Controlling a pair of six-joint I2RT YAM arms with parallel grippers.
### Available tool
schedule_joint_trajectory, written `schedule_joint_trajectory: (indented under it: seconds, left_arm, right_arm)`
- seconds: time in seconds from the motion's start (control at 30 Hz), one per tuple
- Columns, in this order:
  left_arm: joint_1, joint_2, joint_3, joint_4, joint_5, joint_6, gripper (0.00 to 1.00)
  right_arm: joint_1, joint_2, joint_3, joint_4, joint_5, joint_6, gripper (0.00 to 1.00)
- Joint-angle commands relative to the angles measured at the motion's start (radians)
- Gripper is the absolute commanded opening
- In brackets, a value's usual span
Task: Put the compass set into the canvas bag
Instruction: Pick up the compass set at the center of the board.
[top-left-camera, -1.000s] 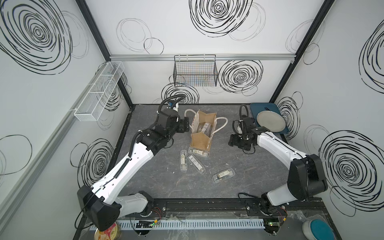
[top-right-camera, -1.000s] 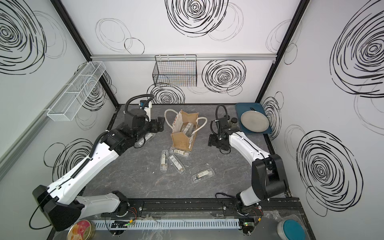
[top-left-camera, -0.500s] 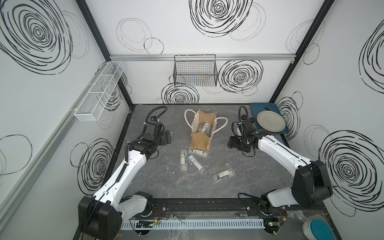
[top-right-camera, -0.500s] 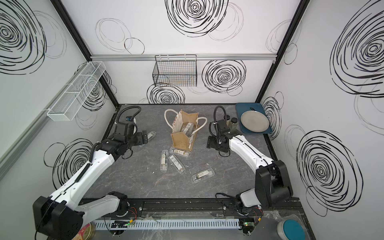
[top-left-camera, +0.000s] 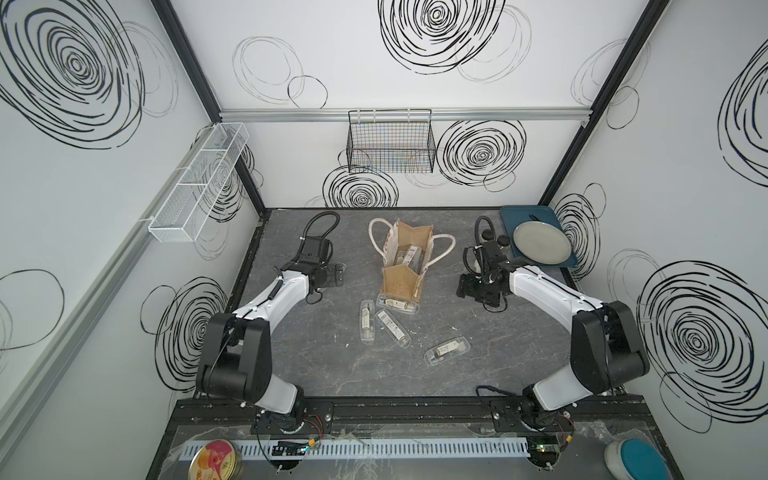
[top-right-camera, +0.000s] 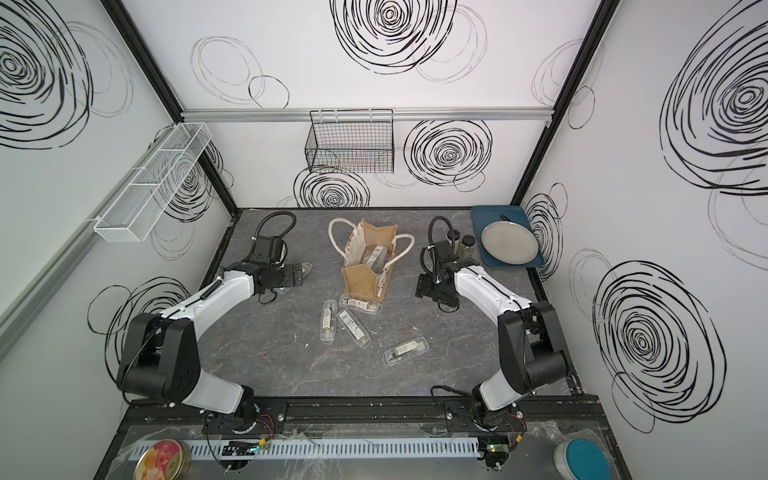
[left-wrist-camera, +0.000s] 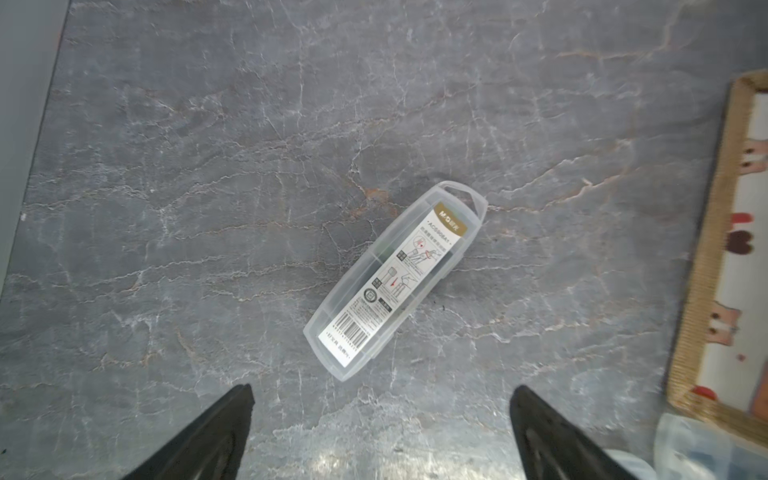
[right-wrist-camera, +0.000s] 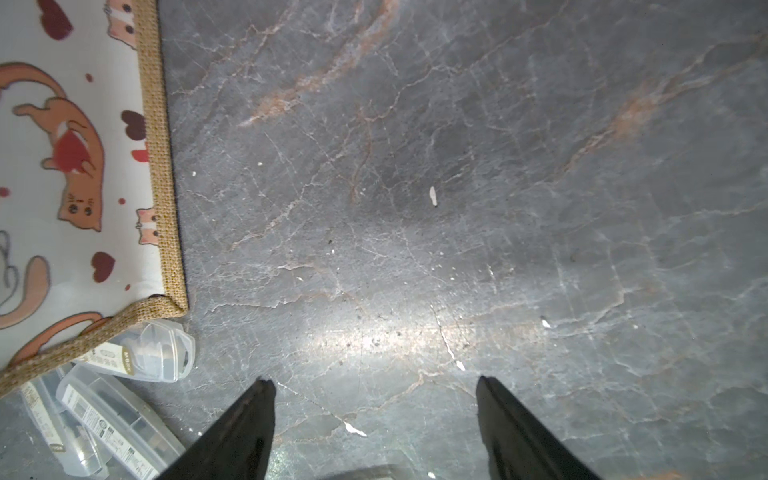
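Here, the compass set (left-wrist-camera: 395, 282), a clear plastic case with a white barcode label and a gold band, lies flat on the table (left-wrist-camera: 208, 166) just ahead of the left gripper (left-wrist-camera: 380, 432). That gripper's jaws stand wide apart and empty. Farther ahead, off to one side, stands the canvas bag (left-wrist-camera: 723, 257). The right gripper (right-wrist-camera: 374, 424) gapes over bare table, gripping nothing, with the bag beside it. A second ago the left gripper was up at the bag; it has since drawn back.
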Motion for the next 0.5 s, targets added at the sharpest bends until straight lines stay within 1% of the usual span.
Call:
schedule_joint_trajectory:
  seconds: [0.0,0.17,0.27,0.47]
  left_arm:
    - [0.013,0.07,0.072,0.075,0.014,0.06,0.99]
    - [0.016,0.219,0.159,0.071,0.009,0.095,1.0]
    - [0.019,0.271,0.187,0.075,0.002,0.101,1.0]
    - [0.045,0.337,0.214,0.072,0.031,0.097,1.0]
  right_arm:
    - [-0.007,0.027,0.036,-0.012,0.005,0.013,0.8]
    - [-0.01,0.042,0.049,-0.025,0.008,0.015,0.81]
    - [-0.011,0.043,0.059,-0.041,0.018,0.016,0.81]
    - [-0.012,0.037,0.075,-0.062,0.032,0.021,0.82]
